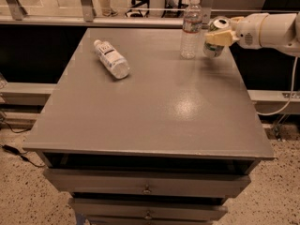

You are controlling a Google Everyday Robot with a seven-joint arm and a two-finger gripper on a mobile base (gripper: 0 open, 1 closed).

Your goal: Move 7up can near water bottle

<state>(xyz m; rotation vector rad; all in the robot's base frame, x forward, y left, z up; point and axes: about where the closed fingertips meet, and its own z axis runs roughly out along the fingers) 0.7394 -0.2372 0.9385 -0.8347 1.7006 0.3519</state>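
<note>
The 7up can [214, 46], green with a silver top, is held in my gripper [219, 35] at the table's far right, tilted a little and just above or at the tabletop. My gripper is shut on the can, reaching in from the right on a white arm [269, 29]. The water bottle [191, 28], tall, clear and ribbed with a white cap and reddish label band, stands upright just left of the can, a small gap apart.
A stubbier clear bottle [111, 59] with a wide white label lies on its side at the far left of the grey table [150, 107]. A railing and glass run behind the table. Drawers sit below the front edge.
</note>
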